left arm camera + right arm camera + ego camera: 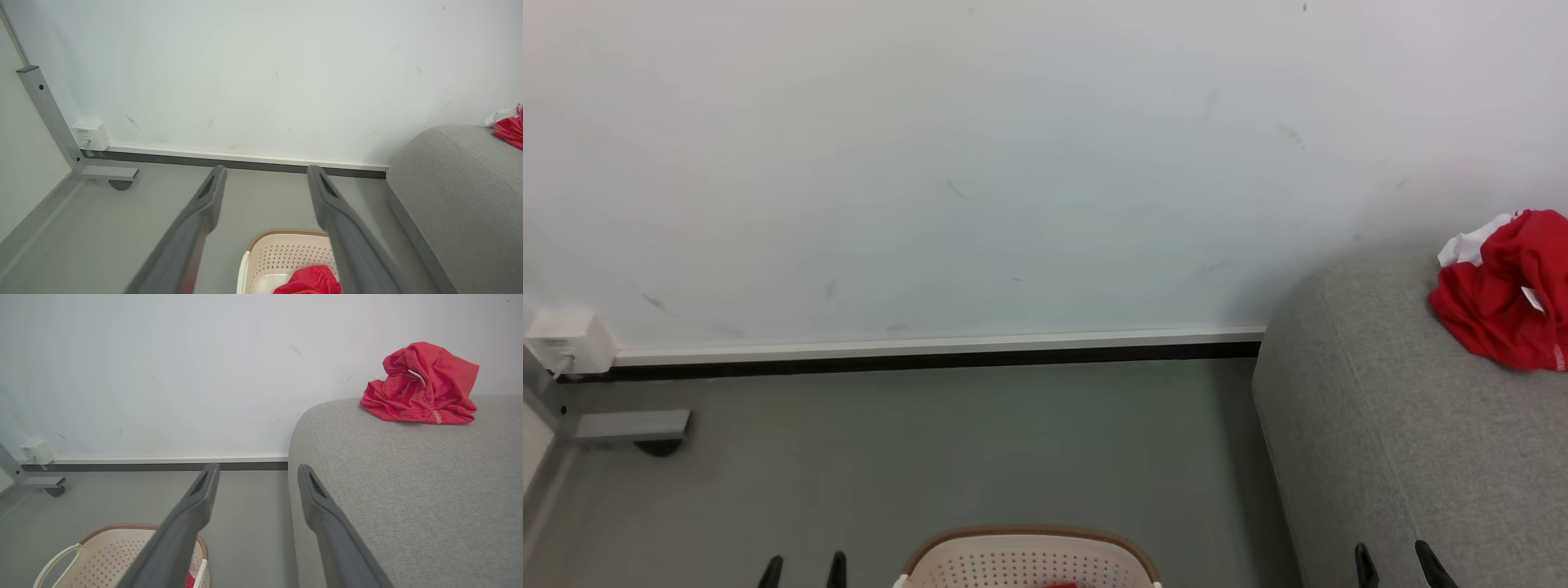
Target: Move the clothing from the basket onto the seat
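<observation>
**Transfer part done: first garment (1507,298) on the seat (1405,465), second garment (310,281) left in the basket (1029,535).**

The first garment lay crumpled at the right edge of the head view, on the grey cushion close to the wall. The second garment showed as a red fold at the bottom of the left wrist view, inside the perforated basket on the floor (931,457) just left of the seat. The left tool (805,569) and right tool (1394,559) were both spread wide and empty, at lower left and lower right. Judged step: the reach for the next piece. That calls for lowering a tool into the basket and pinching the loose fabric. The wall (1013,163) was white and scuffed, with dark skirting (931,357). A white box (568,339) and a metal frame foot (629,425) sat at far left.
</observation>
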Tool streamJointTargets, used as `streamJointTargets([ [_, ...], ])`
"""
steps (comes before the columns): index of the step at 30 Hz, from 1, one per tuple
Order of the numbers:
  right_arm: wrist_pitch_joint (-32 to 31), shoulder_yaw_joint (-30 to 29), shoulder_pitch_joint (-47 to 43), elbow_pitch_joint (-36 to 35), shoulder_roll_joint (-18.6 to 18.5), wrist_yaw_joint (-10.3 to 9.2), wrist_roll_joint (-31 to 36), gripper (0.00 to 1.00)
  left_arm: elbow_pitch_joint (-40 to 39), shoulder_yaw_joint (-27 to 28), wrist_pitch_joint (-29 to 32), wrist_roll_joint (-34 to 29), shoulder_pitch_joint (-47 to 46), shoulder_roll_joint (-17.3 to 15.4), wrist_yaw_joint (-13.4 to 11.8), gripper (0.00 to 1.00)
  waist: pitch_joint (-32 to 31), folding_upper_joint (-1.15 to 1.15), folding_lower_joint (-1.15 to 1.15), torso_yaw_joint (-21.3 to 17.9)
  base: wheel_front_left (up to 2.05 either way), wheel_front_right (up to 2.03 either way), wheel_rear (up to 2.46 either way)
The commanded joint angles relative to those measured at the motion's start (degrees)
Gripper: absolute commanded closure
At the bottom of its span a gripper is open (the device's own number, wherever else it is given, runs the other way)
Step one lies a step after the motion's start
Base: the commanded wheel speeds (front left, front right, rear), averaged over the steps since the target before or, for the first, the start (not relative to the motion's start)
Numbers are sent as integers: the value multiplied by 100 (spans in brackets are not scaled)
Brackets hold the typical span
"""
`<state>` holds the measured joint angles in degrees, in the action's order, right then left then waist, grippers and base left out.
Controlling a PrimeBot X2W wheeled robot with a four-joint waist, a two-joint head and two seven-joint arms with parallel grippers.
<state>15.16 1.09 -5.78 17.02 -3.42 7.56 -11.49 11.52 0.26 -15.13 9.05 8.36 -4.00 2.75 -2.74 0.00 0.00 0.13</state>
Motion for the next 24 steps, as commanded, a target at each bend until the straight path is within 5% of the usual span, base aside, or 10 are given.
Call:
streamJointTargets([
  [1, -2, 7, 100, -31, -41, -15, 41, 0, 0, 17, -3, -54, -52, 20, 17, 0, 23, 0, 0, -38, 0, 0, 0],
  [12, -2, 52, 308, -363, -192, -15, 36, 0, 321, -349, 53, -169, -464, -13, 222, 0, 342, 0, 0, -411, 0, 0, 0],
  [24, -3, 19, 1092, -839, -317, -15, 60, 0, 812, -910, 712, -376, -1751, -25, 325, 0, 1667, 0, 0, -765, 0, 0, 0],
])
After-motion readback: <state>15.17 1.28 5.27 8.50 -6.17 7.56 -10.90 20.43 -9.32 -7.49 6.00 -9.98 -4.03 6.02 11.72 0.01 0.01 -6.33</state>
